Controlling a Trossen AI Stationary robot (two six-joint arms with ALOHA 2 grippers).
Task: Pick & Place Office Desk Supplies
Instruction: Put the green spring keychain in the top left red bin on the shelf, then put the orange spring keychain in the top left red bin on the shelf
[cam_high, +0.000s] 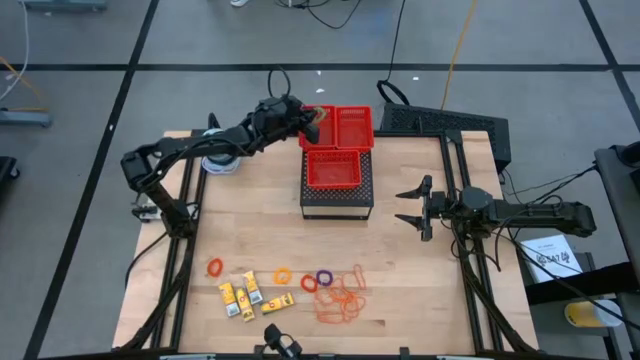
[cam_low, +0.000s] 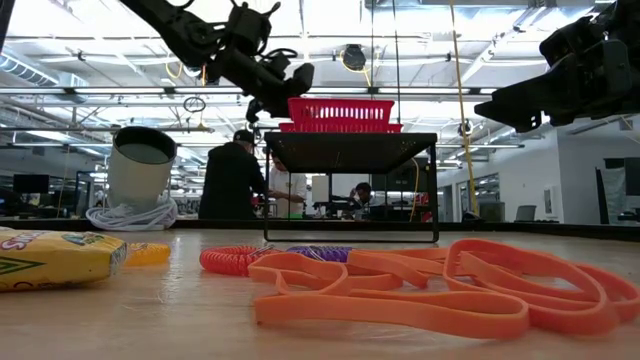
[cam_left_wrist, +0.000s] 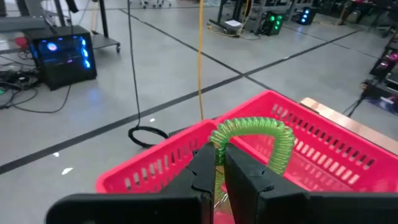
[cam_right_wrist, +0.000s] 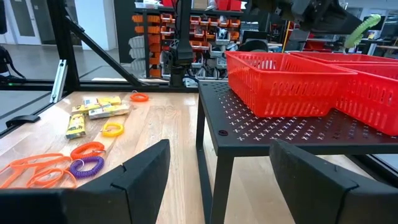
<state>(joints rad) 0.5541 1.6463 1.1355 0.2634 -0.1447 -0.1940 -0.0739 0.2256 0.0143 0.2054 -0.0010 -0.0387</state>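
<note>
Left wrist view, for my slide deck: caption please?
Left gripper shut on a green coil ring above a red mesh basket.

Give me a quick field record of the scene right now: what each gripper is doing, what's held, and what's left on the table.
left gripper: shut on green coil ring, above the far-left red mesh basket
right gripper: open, empty, waiting right of the black stand
baskets: three red mesh baskets on the stand
loose on table, near edge: orange coil rings, purple coil ring, red coil ring, yellow packets, orange rubber bands
other: round container at the table's far-left corner
</note>
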